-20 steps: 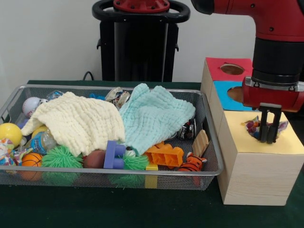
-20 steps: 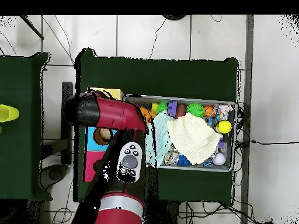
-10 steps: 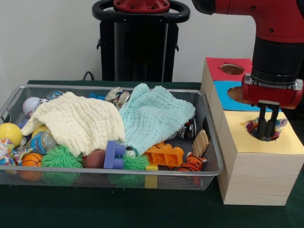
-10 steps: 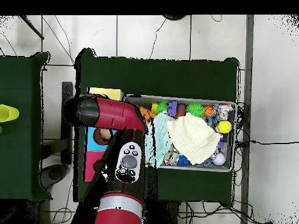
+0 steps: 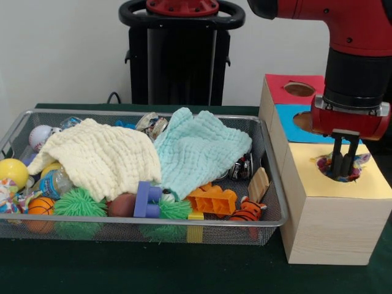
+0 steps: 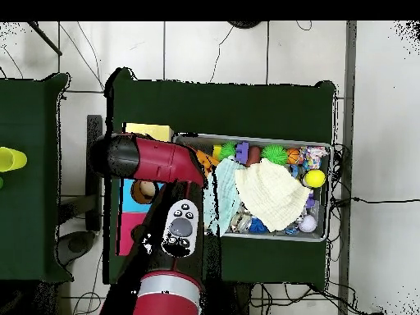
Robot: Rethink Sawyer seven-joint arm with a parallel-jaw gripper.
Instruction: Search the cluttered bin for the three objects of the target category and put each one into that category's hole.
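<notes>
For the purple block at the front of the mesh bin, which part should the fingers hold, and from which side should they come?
Probably grip one of the upright prongs of the purple block, coming straight down from above. The block stands like a U with its prongs pointing up and free, while a green spiky ball, a brown ball and the bin's front wall crowd its sides.

The front view sits low and close across the bench, facing the wire bin and wooden box. The overhead view looks straight down from high up, taking in the whole bench, surrounding floor, and the same bin and box.
</notes>
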